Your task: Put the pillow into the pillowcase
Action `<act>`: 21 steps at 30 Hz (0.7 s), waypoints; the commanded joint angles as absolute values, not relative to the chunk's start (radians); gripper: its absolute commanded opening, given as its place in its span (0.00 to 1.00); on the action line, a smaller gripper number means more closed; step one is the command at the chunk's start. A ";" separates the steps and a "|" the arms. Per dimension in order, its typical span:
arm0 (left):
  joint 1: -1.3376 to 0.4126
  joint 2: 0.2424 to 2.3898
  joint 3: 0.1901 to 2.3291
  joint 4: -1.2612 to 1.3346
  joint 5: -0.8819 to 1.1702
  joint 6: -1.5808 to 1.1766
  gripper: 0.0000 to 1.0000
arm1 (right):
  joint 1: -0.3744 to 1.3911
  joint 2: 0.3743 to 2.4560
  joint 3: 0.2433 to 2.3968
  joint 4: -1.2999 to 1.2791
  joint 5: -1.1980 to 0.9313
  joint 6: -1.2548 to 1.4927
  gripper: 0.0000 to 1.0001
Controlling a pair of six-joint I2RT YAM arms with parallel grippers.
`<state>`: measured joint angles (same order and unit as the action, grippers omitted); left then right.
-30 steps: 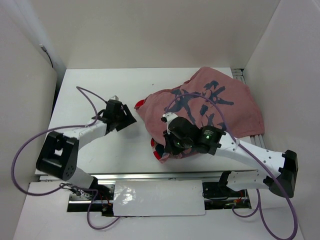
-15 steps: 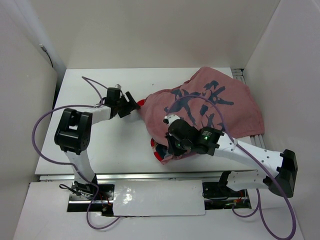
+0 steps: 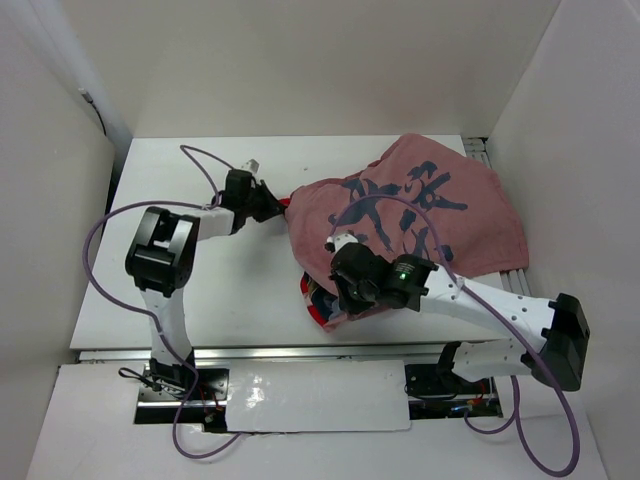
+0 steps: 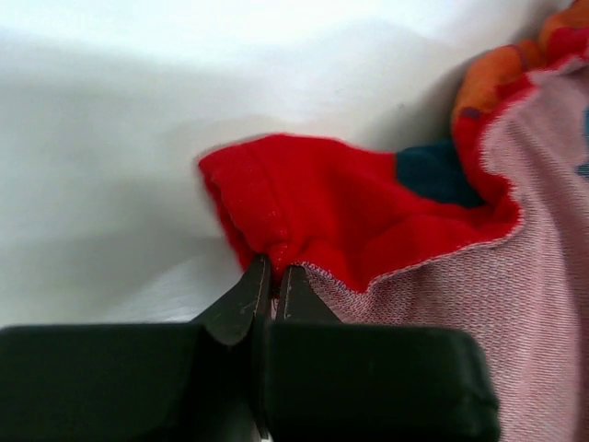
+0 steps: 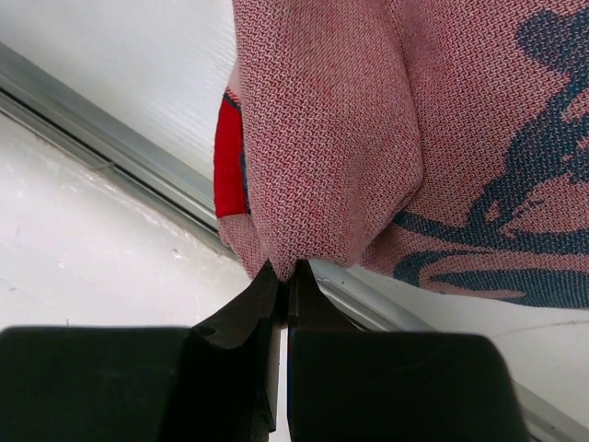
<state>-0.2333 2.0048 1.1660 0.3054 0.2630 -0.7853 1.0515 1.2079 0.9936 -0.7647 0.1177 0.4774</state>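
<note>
Pillowcase [image 3: 420, 200] is sprawled over the right half of the desk [image 3: 190, 300], dusty pink side with the dark brush marks facing up. It looks puffy rather than flat. The pillow itself doesn't show in any view, so there's no telling for sure whether it's inside, partly in, or not in at all. The left tool [image 3: 270, 205] is pinched together on the red hem [image 4: 313, 203] at the case's left corner. The right tool [image 3: 337, 298] is clamped on a fold of the pink cloth at the near edge of the case.

What could go wrong: both grips look like they only have a thin sliver of fabric right at the tips, so a hard tug would probably slip the cloth out. And if either tool caught both layers of the opening, pulling would just hold the mouth closed instead of spreading it. The right grip also sits close to the metal rail [image 5: 110, 138], so the cloth could drag there.

The overhead view gives the whole layout, but the grips are too small in it to judge. The left wrist view shows the hem bunched between the tips, plus a bit of orange and blue print [image 4: 433, 175]. The right wrist view shows the fold and the rail.
</note>
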 commanded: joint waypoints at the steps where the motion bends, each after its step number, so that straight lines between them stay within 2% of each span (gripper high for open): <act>1: -0.230 1.891 1.132 0.455 0.252 -0.765 0.00 | 1.062 1.218 0.989 -0.787 0.161 0.469 0.00; 4: -0.190 1.778 1.132 0.439 0.206 -0.746 0.00 | 1.062 1.218 1.018 -0.764 0.161 0.459 0.00; 6: -0.163 1.714 1.190 0.326 0.138 -0.712 0.00 | 1.062 1.197 1.067 -0.730 0.115 0.430 0.00; 9: -0.124 1.648 1.382 0.102 0.066 -0.655 0.00 | 1.062 1.137 1.150 -0.646 -0.018 0.356 0.00; 13: -0.046 1.628 1.573 -0.061 -0.014 -0.632 0.00 | 1.062 1.097 1.190 -0.595 -0.132 0.298 0.00; 18: 0.011 1.785 1.821 -0.225 -0.022 -0.571 0.00 | 1.062 1.234 1.154 -0.502 -0.248 0.226 0.00; 21: 0.038 1.899 1.930 -0.337 -0.023 -0.571 0.00 | 1.062 1.417 1.141 -0.319 -0.455 0.129 0.00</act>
